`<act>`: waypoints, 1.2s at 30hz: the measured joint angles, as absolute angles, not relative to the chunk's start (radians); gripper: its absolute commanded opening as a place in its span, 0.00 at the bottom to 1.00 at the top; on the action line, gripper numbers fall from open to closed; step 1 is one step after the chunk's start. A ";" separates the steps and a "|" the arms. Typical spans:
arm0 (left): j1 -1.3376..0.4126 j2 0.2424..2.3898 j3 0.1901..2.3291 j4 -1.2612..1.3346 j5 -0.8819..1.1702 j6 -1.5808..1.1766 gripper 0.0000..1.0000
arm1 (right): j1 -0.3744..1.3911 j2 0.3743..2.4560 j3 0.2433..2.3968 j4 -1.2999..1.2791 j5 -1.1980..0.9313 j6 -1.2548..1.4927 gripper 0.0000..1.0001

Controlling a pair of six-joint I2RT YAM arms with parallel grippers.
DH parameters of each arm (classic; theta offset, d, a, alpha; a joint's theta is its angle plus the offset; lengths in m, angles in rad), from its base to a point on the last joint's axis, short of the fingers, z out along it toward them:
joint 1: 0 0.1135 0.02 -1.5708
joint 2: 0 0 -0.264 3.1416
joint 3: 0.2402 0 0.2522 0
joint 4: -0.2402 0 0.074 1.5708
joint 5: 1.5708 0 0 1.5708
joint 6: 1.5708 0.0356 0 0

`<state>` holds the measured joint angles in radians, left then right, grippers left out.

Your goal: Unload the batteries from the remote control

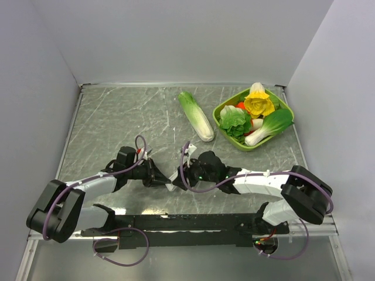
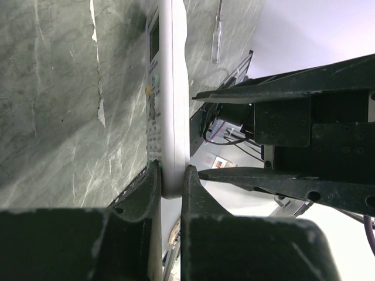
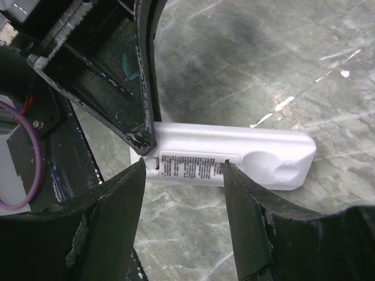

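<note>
The white remote control (image 3: 234, 153) is held low over the marble table, its back face toward the right wrist camera. My left gripper (image 2: 171, 178) is shut on one end of the remote (image 2: 167, 88), a finger pressed on each side. My right gripper (image 3: 183, 170) is open, and its two fingertips stand at either end of the labelled back cover (image 3: 190, 165). From above, both grippers meet at the table's near middle, left gripper (image 1: 161, 175) and right gripper (image 1: 186, 174), with a bit of the remote (image 1: 173, 182) between them. The batteries are hidden.
A long pale-green cabbage (image 1: 196, 116) lies behind the grippers. A green bowl (image 1: 258, 146) of toy vegetables stands at the back right. Grey walls close in the table on the left, back and right.
</note>
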<state>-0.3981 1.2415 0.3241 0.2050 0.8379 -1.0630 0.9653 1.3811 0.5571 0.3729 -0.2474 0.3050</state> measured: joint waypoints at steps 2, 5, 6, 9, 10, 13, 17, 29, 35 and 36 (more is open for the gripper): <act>-0.398 1.240 0.320 0.211 0.838 -1.064 0.01 | 0.971 1.386 0.557 0.384 -0.244 0.310 0.62; -0.398 1.238 0.314 0.220 0.839 -1.068 0.01 | 0.980 1.400 0.557 0.401 -0.235 0.318 0.61; -0.398 1.238 0.314 0.220 0.839 -1.068 0.01 | 0.981 1.405 0.557 0.404 -0.231 0.321 0.61; -0.397 1.237 0.314 0.220 0.838 -1.069 0.01 | 0.986 1.412 0.557 0.410 -0.223 0.325 0.60; -0.397 1.235 0.313 0.220 0.837 -1.069 0.01 | 0.986 1.412 0.557 0.412 -0.221 0.326 0.59; -0.396 1.232 0.313 0.221 0.833 -1.073 0.01 | 0.991 1.412 0.556 0.419 -0.209 0.325 0.58; -0.396 1.227 0.308 0.221 0.832 -1.081 0.01 | 0.997 1.412 0.548 0.435 -0.199 0.326 0.58; -0.394 1.225 0.303 0.224 0.832 -1.087 0.01 | 1.009 1.414 0.517 0.490 -0.181 0.338 0.58; -0.394 1.222 0.300 0.226 0.832 -1.097 0.01 | 1.012 1.414 0.496 0.517 -0.177 0.344 0.58; -0.394 1.219 0.300 0.226 0.832 -1.098 0.01 | 1.012 1.414 0.493 0.520 -0.176 0.344 0.58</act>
<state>-0.3943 1.2186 0.3004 0.2260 0.8318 -1.0977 1.0122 1.4136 0.4934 0.5201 -0.1761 0.3443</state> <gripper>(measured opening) 0.103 0.581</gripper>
